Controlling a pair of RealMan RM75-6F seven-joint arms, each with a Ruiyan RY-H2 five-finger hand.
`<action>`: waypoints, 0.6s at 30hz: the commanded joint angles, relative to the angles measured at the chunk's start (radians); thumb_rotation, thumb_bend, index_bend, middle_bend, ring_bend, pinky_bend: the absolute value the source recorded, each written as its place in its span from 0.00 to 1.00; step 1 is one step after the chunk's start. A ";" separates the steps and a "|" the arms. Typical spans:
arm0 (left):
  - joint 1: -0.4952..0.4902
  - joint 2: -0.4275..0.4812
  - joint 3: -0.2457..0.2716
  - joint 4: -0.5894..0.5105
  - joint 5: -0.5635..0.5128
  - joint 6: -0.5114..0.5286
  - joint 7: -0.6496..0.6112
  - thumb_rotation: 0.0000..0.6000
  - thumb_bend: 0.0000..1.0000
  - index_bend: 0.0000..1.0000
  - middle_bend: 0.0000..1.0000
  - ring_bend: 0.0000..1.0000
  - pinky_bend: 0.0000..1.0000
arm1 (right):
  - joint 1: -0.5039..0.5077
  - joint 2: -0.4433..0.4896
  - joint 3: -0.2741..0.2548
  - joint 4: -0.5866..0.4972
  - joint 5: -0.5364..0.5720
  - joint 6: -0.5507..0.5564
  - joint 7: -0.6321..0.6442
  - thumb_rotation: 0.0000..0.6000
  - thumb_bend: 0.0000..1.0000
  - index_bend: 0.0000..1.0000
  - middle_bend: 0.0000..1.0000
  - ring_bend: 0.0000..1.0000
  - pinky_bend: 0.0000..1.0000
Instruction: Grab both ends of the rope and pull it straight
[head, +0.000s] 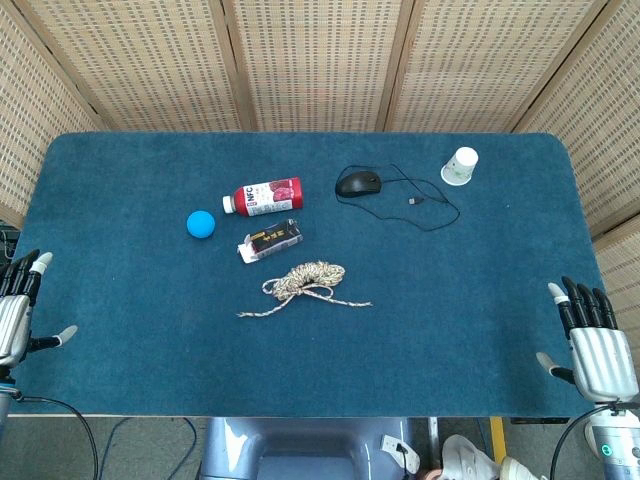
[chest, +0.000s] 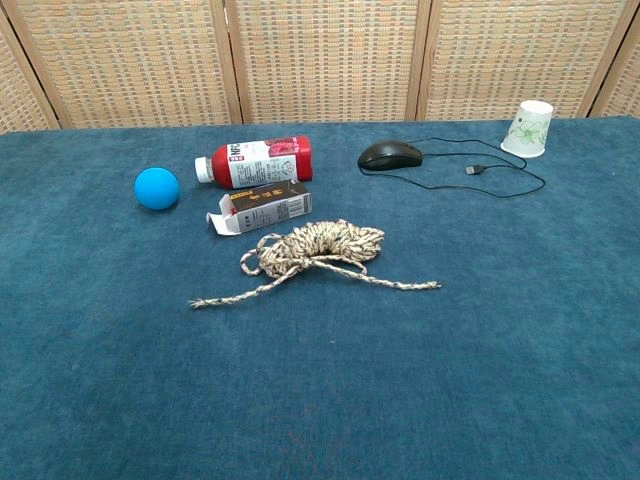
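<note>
A speckled beige rope (head: 307, 282) (chest: 315, 249) lies coiled in a loose bundle at the table's middle. One loose end trails to the left (chest: 200, 302) and the other to the right (chest: 430, 286). My left hand (head: 18, 310) hovers at the table's left edge, fingers apart and holding nothing. At the right front corner my right hand (head: 592, 342) is likewise open and empty. Both hands are far from the rope. Neither hand shows in the chest view.
Behind the rope lie a small carton box (head: 270, 240), a red juice bottle (head: 265, 196) on its side and a blue ball (head: 201, 224). A black wired mouse (head: 359, 183) and a white paper cup (head: 460, 166) sit at the back right. Wicker screens surround the table.
</note>
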 joint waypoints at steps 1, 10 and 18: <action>0.003 0.001 -0.004 0.000 0.001 -0.005 0.001 1.00 0.00 0.00 0.00 0.00 0.00 | 0.000 0.001 -0.001 0.000 -0.002 -0.002 0.003 1.00 0.00 0.00 0.00 0.00 0.00; 0.012 0.000 -0.014 0.010 0.009 -0.015 -0.001 1.00 0.00 0.00 0.00 0.00 0.00 | 0.032 -0.006 -0.012 0.026 -0.021 -0.069 0.100 1.00 0.00 0.03 0.00 0.00 0.00; 0.011 -0.010 -0.034 0.010 0.012 -0.018 0.000 1.00 0.00 0.00 0.00 0.00 0.00 | 0.256 -0.064 0.053 0.088 -0.045 -0.339 0.295 1.00 0.00 0.30 0.00 0.00 0.00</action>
